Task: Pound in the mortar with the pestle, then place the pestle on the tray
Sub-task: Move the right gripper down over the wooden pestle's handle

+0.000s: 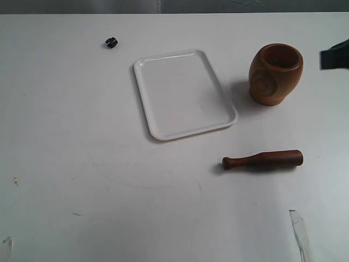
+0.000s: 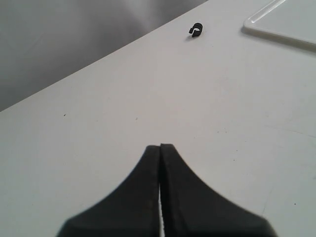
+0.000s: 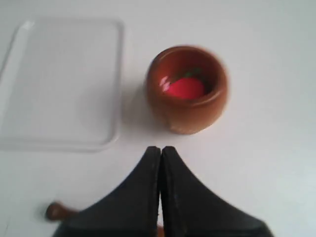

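The wooden mortar point(image 1: 275, 73) stands upright at the right of the table, right of the white tray point(image 1: 158, 123). In the right wrist view the mortar point(image 3: 190, 111) holds something red with a bit of green. The dark pestle point(image 1: 262, 160) lies flat on the table in front of the mortar, knob end toward the left. Only its knob point(image 3: 53, 211) shows in the right wrist view, beside my fingers. My right gripper point(image 3: 160, 148) is shut and empty, above the table to the right of the mortar. A dark part of it point(image 1: 334, 56) shows at the right edge. My left gripper point(image 2: 160, 146) is shut, empty, over bare table.
A small black clip point(image 1: 111, 42) lies at the back left of the table, also seen in the left wrist view as the black clip point(image 2: 196, 30). A strip of clear tape point(image 1: 299, 232) sits near the front right edge. A corner of the tray point(image 2: 286, 22) shows beyond the left gripper.
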Controlling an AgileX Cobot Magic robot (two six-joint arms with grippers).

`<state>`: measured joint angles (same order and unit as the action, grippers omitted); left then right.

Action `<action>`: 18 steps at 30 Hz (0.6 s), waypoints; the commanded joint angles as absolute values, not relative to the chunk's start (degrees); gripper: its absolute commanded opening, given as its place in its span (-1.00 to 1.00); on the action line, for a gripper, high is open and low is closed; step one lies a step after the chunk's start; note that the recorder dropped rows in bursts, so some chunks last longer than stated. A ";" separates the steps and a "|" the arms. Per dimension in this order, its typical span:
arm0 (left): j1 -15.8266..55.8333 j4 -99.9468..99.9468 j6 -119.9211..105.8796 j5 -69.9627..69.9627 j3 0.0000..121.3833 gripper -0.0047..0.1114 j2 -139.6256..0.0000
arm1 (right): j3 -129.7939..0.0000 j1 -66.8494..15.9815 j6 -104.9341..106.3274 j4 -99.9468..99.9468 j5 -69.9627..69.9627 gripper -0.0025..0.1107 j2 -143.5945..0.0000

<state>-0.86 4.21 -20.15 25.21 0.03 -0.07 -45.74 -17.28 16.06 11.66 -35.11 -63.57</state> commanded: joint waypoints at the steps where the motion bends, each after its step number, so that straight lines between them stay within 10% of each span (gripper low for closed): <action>1: -0.42 3.79 -19.68 25.03 0.00 -0.92 0.00 | -54.05 -24.40 29.20 12.39 -48.63 -0.96 -72.48; 13: -0.42 3.79 -19.68 25.03 0.00 -0.92 0.00 | -59.46 -32.08 51.61 5.51 -65.34 -0.95 -85.16; 18: -0.42 3.79 -19.68 25.03 0.00 -0.92 0.00 | -59.46 -32.08 53.96 11.86 -65.48 -0.43 -87.64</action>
